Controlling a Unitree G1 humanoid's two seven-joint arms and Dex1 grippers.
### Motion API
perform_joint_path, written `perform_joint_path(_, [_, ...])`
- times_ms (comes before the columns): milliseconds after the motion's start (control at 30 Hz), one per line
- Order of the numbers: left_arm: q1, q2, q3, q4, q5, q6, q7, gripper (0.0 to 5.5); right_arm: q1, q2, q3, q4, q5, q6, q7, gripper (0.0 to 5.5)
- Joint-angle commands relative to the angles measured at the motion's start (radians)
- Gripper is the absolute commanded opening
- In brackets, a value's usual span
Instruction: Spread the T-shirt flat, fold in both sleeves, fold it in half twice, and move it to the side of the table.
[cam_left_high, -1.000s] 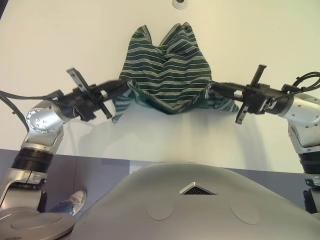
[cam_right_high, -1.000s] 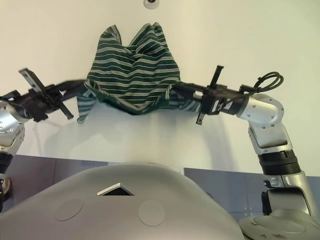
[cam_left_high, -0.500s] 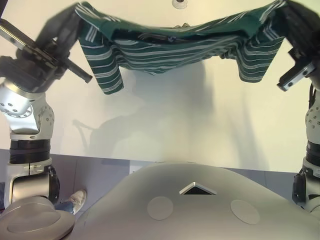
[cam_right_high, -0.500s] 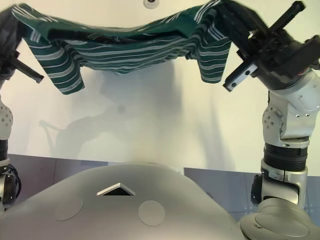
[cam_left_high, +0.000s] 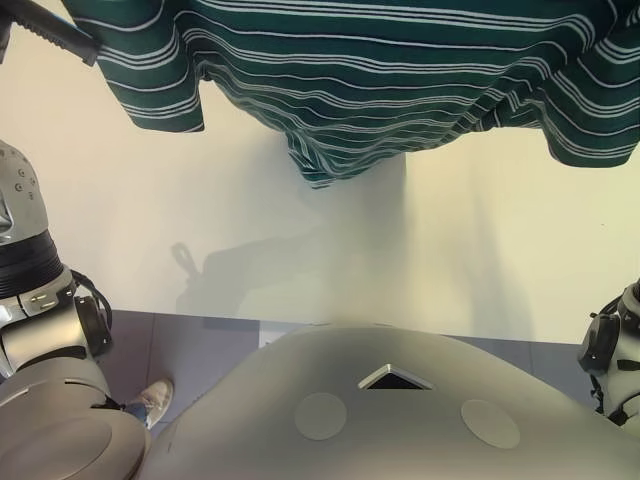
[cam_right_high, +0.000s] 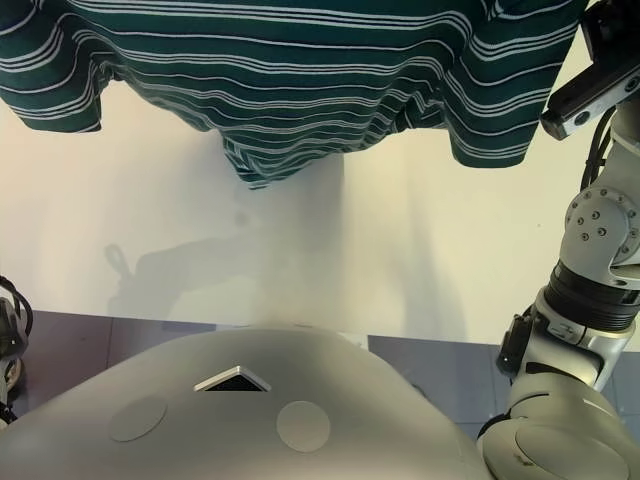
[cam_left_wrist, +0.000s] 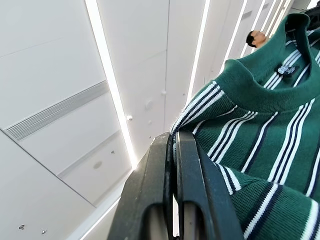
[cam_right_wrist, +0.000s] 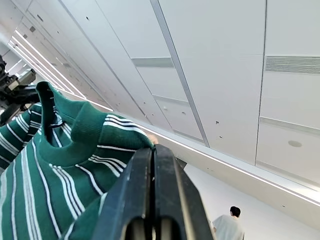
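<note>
The green T-shirt (cam_left_high: 370, 80) with white and dark stripes hangs in the air above the pale table (cam_left_high: 330, 250), stretched wide across the top of the head views, both short sleeves dangling and its hem sagging low at the middle. My left gripper (cam_left_wrist: 173, 145) is shut on the shoulder seam beside the collar, pointing toward the ceiling. My right gripper (cam_right_wrist: 151, 150) is shut on the other shoulder, next to the collar. The right arm (cam_right_high: 600, 250) rises at the right edge of the head views.
The table's near edge (cam_left_high: 330, 322) runs just in front of me, with grey floor (cam_left_high: 200, 350) below it. A shoe (cam_left_high: 150, 400) shows on the floor at the lower left. The shirt's shadow (cam_left_high: 260, 265) falls on the table.
Both grippers have lifted the T-shirt off the table and pulled it apart; it went from a bunched heap to a wide hanging sheet, now higher and nearer the head camera.
</note>
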Motion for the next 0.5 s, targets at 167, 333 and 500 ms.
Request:
perform_joint_path(167, [-0.346,0.019,-0.043,0.255,0.189,0.018,-0.001,0.0,-0.236,-0.027,-0.001,0.157,-0.097,0.059,-0.035,0.03])
perform_joint_path(333, [-0.538,-0.031,-0.155,0.525,0.325,-0.041,-0.027,0.0,-0.451,-0.009,0.106,0.402,-0.332,0.052,-0.07,0.03])
perform_joint_path(500, [-0.84,-0.136,-0.279,1.004,0.544,-0.058,0.083,0.0,-0.774,0.084,0.245,0.877,-0.584,-0.006,-0.15,0.03])
